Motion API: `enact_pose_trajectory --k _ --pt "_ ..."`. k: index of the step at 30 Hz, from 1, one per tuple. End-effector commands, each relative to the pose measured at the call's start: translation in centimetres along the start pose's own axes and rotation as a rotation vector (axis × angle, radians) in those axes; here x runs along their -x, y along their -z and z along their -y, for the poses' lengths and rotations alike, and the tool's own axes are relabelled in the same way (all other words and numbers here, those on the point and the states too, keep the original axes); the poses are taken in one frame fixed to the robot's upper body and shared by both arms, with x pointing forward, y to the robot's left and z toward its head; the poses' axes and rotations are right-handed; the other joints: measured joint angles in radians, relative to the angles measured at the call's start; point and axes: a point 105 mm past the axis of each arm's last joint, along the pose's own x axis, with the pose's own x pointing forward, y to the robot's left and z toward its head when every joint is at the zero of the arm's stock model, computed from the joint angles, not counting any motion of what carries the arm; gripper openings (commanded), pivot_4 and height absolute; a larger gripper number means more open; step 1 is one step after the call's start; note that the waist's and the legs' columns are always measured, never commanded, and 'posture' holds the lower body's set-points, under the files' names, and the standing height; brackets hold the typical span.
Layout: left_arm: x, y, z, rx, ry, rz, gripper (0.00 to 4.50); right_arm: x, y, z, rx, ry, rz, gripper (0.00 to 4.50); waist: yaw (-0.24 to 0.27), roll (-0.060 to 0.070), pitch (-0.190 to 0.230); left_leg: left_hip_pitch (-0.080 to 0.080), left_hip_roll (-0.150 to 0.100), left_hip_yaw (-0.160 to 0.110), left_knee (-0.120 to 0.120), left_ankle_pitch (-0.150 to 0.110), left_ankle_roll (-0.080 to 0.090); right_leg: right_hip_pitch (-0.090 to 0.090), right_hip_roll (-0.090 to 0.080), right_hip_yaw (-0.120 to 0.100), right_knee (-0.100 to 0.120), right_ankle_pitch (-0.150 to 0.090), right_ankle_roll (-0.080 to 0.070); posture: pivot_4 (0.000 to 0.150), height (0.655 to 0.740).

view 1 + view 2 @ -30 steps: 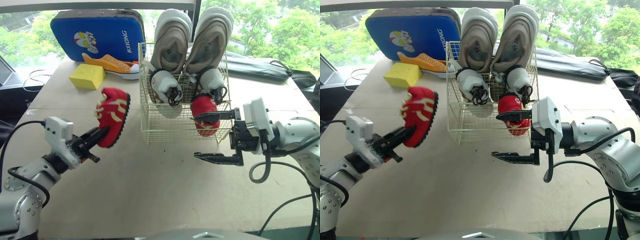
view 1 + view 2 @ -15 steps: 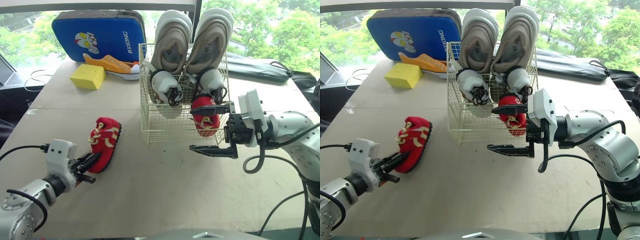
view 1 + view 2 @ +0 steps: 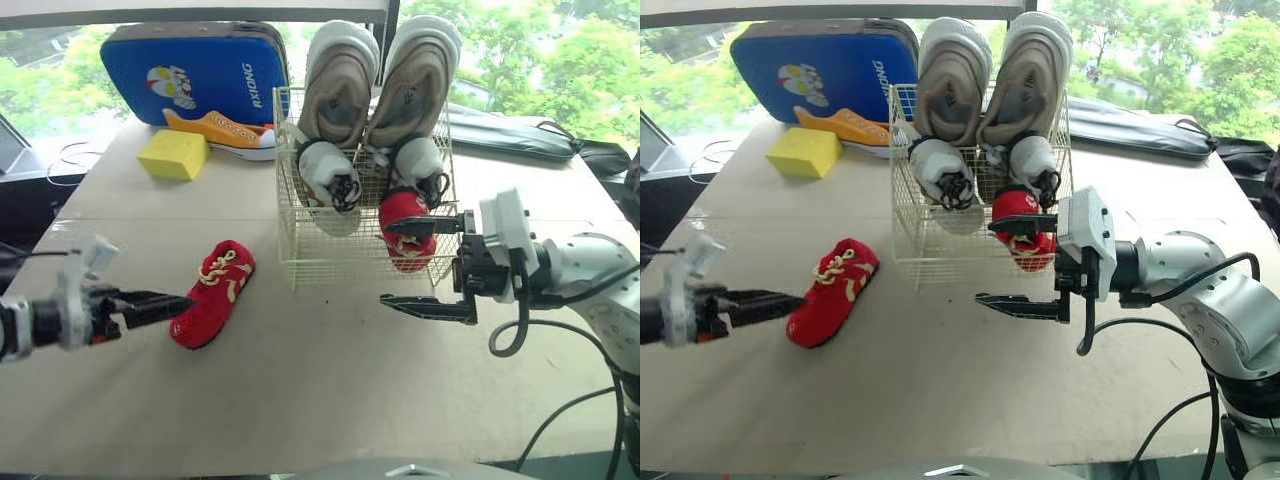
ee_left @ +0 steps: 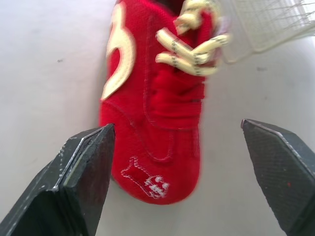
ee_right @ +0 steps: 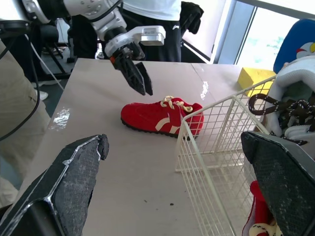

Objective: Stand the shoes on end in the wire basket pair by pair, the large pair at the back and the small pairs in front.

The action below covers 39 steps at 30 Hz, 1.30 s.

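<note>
A small red shoe (image 3: 213,306) with cream laces lies on its sole on the table, left of the wire basket (image 3: 300,262). My left gripper (image 3: 175,300) stands open just off its toe, not touching; both fingers flank the red shoe (image 4: 157,113) in the left wrist view. The basket holds a large grey pair (image 3: 340,80) on end at the back. In front of those stand a small white pair (image 3: 330,175) and another red shoe (image 3: 405,225). My right gripper (image 3: 388,263) hangs open and empty before the basket's front right.
A blue case (image 3: 190,70), an orange shoe (image 3: 215,130) and a yellow sponge (image 3: 175,153) sit at the back left. A black bag (image 3: 520,135) lies at the back right. A person (image 5: 157,19) stands beyond the table's left side.
My left gripper brought the red shoe down from the air onto the table, opened and drew back to the left. The right gripper stayed open, shifting only slightly.
</note>
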Motion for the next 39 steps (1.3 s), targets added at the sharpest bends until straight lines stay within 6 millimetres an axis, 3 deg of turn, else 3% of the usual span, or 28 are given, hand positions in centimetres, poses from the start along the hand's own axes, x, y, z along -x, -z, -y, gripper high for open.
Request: enact_pose_trajectory --k 1,7,10,13,16,20,22,25,27,31,33,35,39 --pt "-1.1 -0.3 -1.1 -0.016 0.056 -0.066 4.48 0.5 -1.0 -0.3 0.047 0.034 0.003 4.50 -0.002 0.000 0.000 0.000 0.000 0.001 0.000 0.001 0.001 0.000 0.000 0.001 -0.001 0.000 0.000 0.150 0.7400" --pt "-5.6 0.1 -4.5 -0.059 0.058 -0.181 4.48 1.2 -1.1 -1.0 0.056 0.099 -0.027 4.50 0.002 -0.002 0.000 0.000 -0.001 0.003 -0.001 0.001 0.003 -0.001 0.000 0.002 -0.001 0.003 -0.004 0.150 0.7400" --pt "-7.0 1.1 -4.6 -0.035 0.126 -0.227 3.70 1.5 -1.2 -1.3 0.057 0.124 -0.044 4.50 0.004 -0.001 -0.001 0.001 -0.001 0.003 0.000 0.001 0.003 0.001 -0.001 0.001 0.000 0.003 -0.004 0.150 0.7400" --pt "-7.2 2.4 -3.5 0.018 0.253 -0.273 2.54 2.2 -1.4 -1.7 0.057 0.156 -0.063 4.50 0.000 -0.001 -0.002 0.001 0.000 0.004 0.000 0.001 0.004 0.001 -0.002 0.001 0.000 0.000 0.000 0.150 0.7400" --pt "-6.8 0.6 -2.0 0.098 0.359 -0.099 1.51 2.7 -1.2 -2.0 0.048 0.180 -0.082 4.50 -0.005 0.000 -0.002 0.001 0.001 0.004 0.000 0.001 0.004 0.001 -0.006 -0.001 -0.001 0.000 0.000 0.150 0.7400" --pt "-3.7 -2.5 0.5 0.155 0.484 0.137 0.38 3.0 -1.0 -2.2 0.039 0.191 -0.083 4.50 -0.005 -0.006 0.000 -0.002 0.001 0.004 0.000 -0.001 0.006 -0.001 -0.010 -0.002 -0.001 0.001 0.000 0.150 0.7400" --pt "-2.3 -3.5 1.9 0.158 0.522 0.199 0.24 3.1 -0.9 -2.3 0.038 0.190 -0.081 4.50 -0.005 -0.009 0.000 -0.007 0.002 0.001 0.001 -0.001 0.006 -0.006 -0.010 -0.003 -0.001 0.004 -0.003 0.150 0.7400" --pt "0.4 -6.2 7.2 0.061 0.632 0.344 0.23 4.0 -0.6 -2.7 0.048 0.174 -0.080 4.50 -0.001 -0.009 0.000 -0.013 0.002 -0.003 0.003 0.000 0.006 -0.008 -0.010 -0.004 -0.003 0.005 0.000 0.150 0.7400" --pt "0.8 -7.7 10.1 -0.030 0.678 0.437 0.22 4.5 -0.5 -2.8 0.066 0.148 -0.083 4.50 0.006 -0.008 0.001 -0.013 0.000 -0.007 0.004 -0.001 0.006 -0.005 -0.011 -0.006 -0.004 0.005 0.001 0.150 0.7400" --pt "-1.7 -10.5 14.0 -0.208 0.631 0.660 0.22 5.0 -0.2 -2.9 0.084 0.110 -0.090 4.50 0.021 -0.003 0.001 -0.009 -0.003 -0.011 0.008 -0.001 0.001 0.004 -0.005 -0.008 -0.009 0.007 0.012 0.150 0.7400" --pt "-3.3 -11.5 15.4 -0.358 0.518 0.768 0.22 5.1 -0.2 -2.7 0.090 0.110 -0.092 4.50 0.022 -0.004 0.001 -0.009 -0.004 -0.012 0.008 0.000 -0.002 0.004 -0.004 -0.007 -0.008 0.008 0.013 0.150 0.7400" --pt "-4.4 -13.3 15.4 -0.429 0.334 0.972 0.22 5.3 -0.3 -2.5 0.093 0.120 -0.094 4.50 0.021 -0.005 0.001 -0.010 -0.003 -0.012 0.008 0.005 -0.010 0.003 -0.003 -0.005 -0.007 0.012 0.006 0.150 0.7400" --pt "-6.0 -13.1 16.7 -0.659 0.204 1.114 0.22 5.5 -0.2 -2.5 0.095 0.133 -0.111 4.50 0.020 -0.005 0.000 -0.010 -0.001 -0.009 0.005 0.008 -0.008 0.004 0.002 0.001 -0.013 0.014 -0.004 0.150 0.7400"
